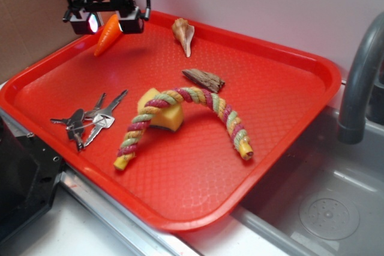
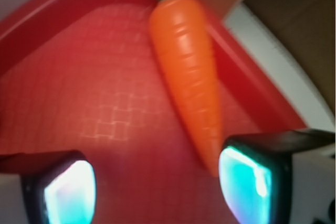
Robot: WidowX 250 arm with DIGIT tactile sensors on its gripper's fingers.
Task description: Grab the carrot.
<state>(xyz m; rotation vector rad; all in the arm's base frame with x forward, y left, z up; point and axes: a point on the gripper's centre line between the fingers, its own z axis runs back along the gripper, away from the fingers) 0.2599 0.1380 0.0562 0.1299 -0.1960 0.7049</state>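
A red tray (image 1: pixel 312 70) with a raised rim fills the counter, beside a sink (image 1: pixel 336 208) and a grey faucet (image 1: pixel 360 82). The gripper (image 1: pixel 108 23) hangs above the tray's far left corner, close to the rim and a cardboard wall (image 1: pixel 30 22). Its jaws stand apart, gripping nothing. The carrot (image 1: pixel 108 35) lies in that corner beside the rim, its green stem end pointing up toward the gripper. In the wrist view the carrot (image 2: pixel 189 77) runs lengthwise between the two fingertips (image 2: pixel 247 182), its narrow tip just beside the right-hand one in that picture; whether they touch is unclear. The tray floor near the carrot is bare. Farther off lie a seashell (image 1: pixel 183 35), a wood chip (image 1: pixel 204 80), keys (image 1: pixel 90 121), a yellow sponge (image 1: pixel 165 112) and a twisted rope (image 1: pixel 186 118).
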